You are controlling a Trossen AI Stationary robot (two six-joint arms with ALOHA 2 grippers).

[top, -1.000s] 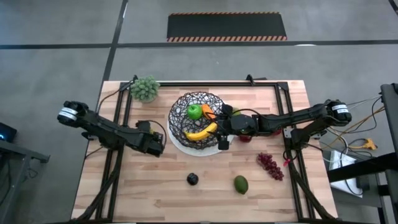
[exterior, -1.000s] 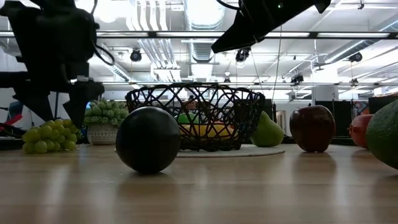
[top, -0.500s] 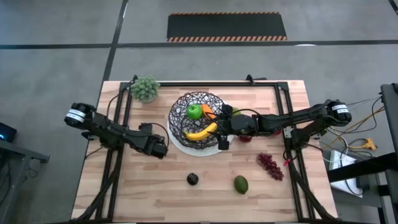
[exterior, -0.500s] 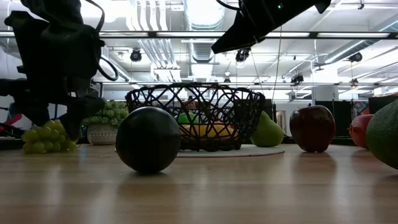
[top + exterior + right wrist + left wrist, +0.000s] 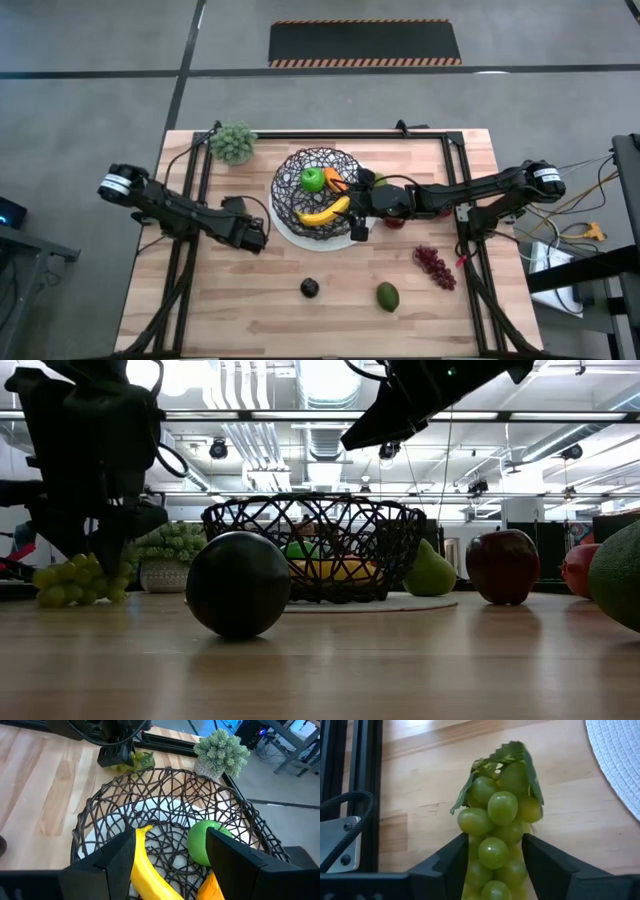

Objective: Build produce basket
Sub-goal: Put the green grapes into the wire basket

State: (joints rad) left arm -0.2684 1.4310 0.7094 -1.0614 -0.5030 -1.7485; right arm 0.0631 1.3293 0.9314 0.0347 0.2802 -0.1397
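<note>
Fingers [image 5: 452, 862] of the left gripper [image 5: 495, 865] flank a green grape bunch [image 5: 497, 815] lying on the wooden surface [image 5: 200, 300] beside the white plate [image 5: 620, 765]; contact unclear. Right gripper [image 5: 170, 865], fingers apart, hovers over the basket [image 5: 315, 185] holding banana [image 5: 325, 212] and green apple [image 5: 313, 179].

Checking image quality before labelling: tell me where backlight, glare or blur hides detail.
Low view: bright ceiling lights leave both arms and the plum as dark silhouettes. Left wrist view: the fingers are soft-edged, the green grapes sharp. High view: even light, no glare on the table.
</note>
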